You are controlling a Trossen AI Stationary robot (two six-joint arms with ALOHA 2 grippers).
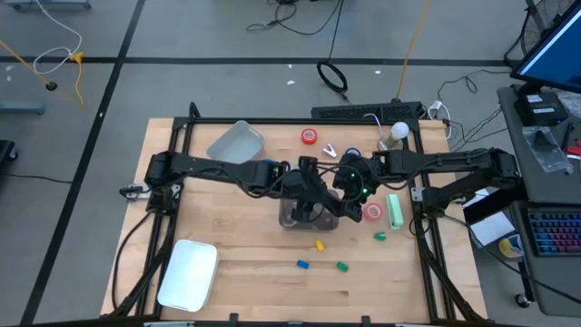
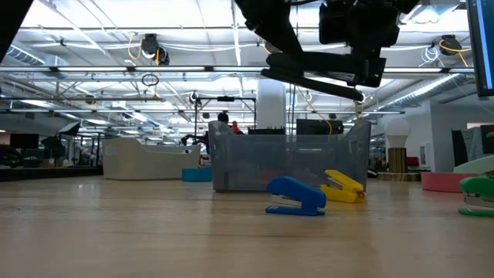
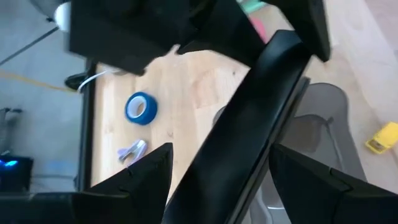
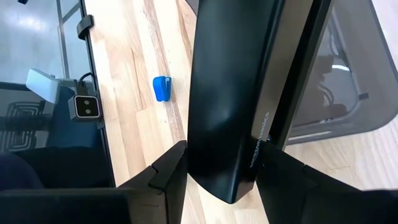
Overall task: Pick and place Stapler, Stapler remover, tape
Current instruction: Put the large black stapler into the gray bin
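Note:
A long black stapler (image 2: 324, 77) hangs tilted above the clear grey bin (image 2: 285, 158) at the table's middle. My left gripper (image 3: 221, 180) and my right gripper (image 4: 221, 177) meet there, only the right one shut on it; they also show in the high view, left (image 1: 313, 195) and right (image 1: 349, 182). A red tape roll (image 1: 310, 136), a blue tape roll (image 3: 140, 107) and a silvery staple remover (image 3: 132, 151) lie on the table at the far side. A pink tape roll (image 1: 374, 212) lies to the right of the bin. My left gripper has the stapler's long body (image 3: 249, 124) between its two fingers, which lie across it. A thin gap shows beside one finger (image 3: 155, 177), so whether both touch cannot be told. The stapler is clear of the bin. My right gripper pinches the stapler near one end (image 4: 227, 180) between its two fingers, which lie across it. The fingers come from above, slanting down. The stapler is lifted clear over the bin (image 4: 348, 93) and tilted.
Small staplers lie near the bin: yellow (image 2: 342, 187), blue (image 2: 296, 197), green (image 2: 478, 193). A pale green stapler (image 1: 395, 211) lies at the right. A clear bin (image 1: 234, 143) is at the far left, a white lid (image 1: 189, 274) at the near left, a bulb (image 1: 397, 133) at the far right.

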